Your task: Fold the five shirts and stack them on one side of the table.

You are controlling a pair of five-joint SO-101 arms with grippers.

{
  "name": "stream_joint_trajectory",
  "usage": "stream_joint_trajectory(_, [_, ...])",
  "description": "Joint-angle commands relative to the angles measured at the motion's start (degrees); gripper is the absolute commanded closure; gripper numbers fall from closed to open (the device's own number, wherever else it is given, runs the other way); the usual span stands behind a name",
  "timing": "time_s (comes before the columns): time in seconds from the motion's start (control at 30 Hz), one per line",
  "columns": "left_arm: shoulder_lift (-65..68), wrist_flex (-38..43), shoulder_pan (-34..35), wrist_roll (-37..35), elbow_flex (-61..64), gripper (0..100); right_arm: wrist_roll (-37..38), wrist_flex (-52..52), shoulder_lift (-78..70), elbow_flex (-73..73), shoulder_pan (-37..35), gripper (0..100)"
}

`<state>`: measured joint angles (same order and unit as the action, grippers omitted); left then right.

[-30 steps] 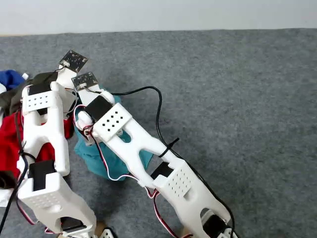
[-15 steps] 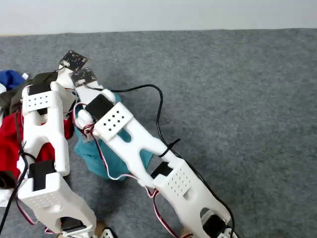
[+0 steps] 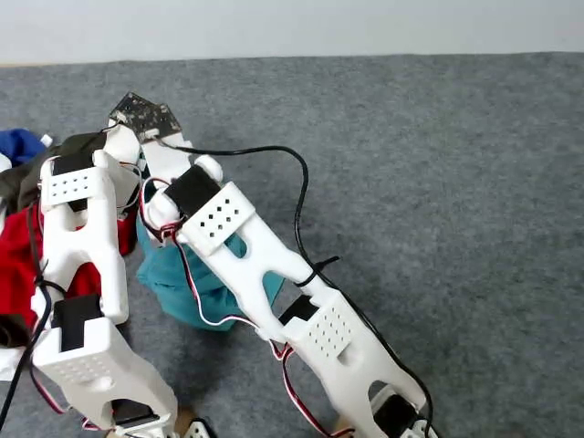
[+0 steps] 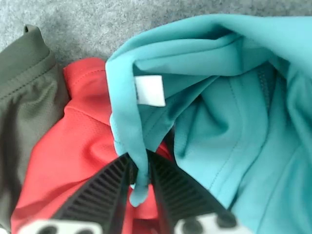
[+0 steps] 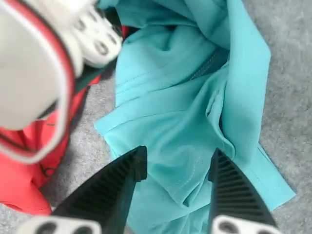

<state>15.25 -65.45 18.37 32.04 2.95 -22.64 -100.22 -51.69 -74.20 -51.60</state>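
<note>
A teal shirt [image 3: 187, 292] lies crumpled on the grey table, partly under the two arms. In the left wrist view my left gripper [image 4: 140, 170] is shut on a folded edge of the teal shirt [image 4: 229, 107], near its white label [image 4: 149, 90], above a red shirt [image 4: 73, 151]. My right gripper [image 5: 176, 168] hangs open just above the teal shirt [image 5: 185, 122], nothing between its fingers [image 5: 117, 180]. The other arm's white wrist [image 5: 44, 58] shows beside it. Red shirt [image 3: 14, 260], dark olive shirt [image 3: 23, 173] and blue shirt [image 3: 18, 143] are piled at the table's left edge.
The grey felt table [image 3: 438, 182] stretches open to the right and back. A black cable [image 3: 297, 210] loops off the right arm over the table. A dark olive shirt [image 4: 24, 97] lies beside the red one under the left gripper.
The right arm has swung its wrist further back and slightly right, close to the left arm's wrist. The left arm has stayed where it was.
</note>
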Motion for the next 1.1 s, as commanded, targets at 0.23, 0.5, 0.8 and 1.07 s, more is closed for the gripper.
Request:
stream_joint_trajectory(0.23, [-3.25, 1.23, 0.35, 0.44, -0.31, 100, -3.78, -1.98, -4.62, 3.16, 3.47, 77.5])
stream_joint_trajectory(0.5, [-3.25, 1.23, 0.79, 0.44, -0.22, 100, -3.87, -2.24, -4.70, 3.16, 3.74, 77.5])
stream_joint_trajectory(0.8, [-1.76, 2.46, 0.79, 0.44, -0.48, 100, -5.01, -2.24, -5.67, 3.16, 0.04, 77.5])
stream_joint_trajectory(1.07, [-0.44, 2.46, 1.67, 0.44, -0.48, 100, -5.80, -2.24, -6.46, 3.16, -0.04, 88.1])
